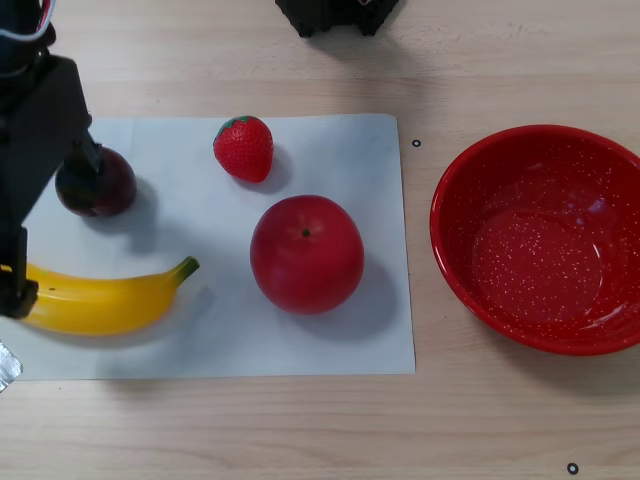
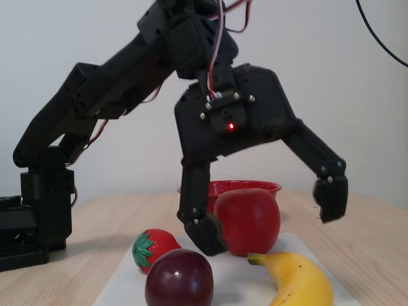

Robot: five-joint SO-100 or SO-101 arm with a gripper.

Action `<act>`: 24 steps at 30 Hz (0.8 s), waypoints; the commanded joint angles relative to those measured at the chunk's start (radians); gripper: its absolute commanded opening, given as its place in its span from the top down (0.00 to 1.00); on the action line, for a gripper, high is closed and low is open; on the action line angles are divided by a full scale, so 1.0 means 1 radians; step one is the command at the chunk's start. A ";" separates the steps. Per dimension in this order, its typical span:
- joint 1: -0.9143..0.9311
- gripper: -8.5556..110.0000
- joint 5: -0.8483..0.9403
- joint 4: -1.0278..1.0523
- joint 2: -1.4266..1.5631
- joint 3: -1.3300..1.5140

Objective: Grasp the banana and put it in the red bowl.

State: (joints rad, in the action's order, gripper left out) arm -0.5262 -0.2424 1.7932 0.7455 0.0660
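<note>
Jaws (image 2: 271,229) spread wide and empty above banana (image 1: 100,297), apple (image 1: 306,254) beside it, plum (image 1: 96,183) and strawberry (image 1: 244,148) near, red bowl (image 1: 460,190) well apart

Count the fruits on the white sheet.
4: banana at the sheet's left edge in the other view, plum above it, strawberry top centre, apple middle. None seem hidden.

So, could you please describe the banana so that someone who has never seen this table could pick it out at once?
In the other view, find the white paper sheet on the wooden table, left of the red bowl. The banana lies along the sheet's lower left part, below the dark plum and left of the apple. It is the only long, curved, yellow fruit; the others are round and reddish.
</note>
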 commanded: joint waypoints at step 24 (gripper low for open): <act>-0.006 0.53 -0.002 -0.229 -0.132 -0.232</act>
State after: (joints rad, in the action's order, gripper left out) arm -0.5200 -0.2439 1.6122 0.5415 -0.0522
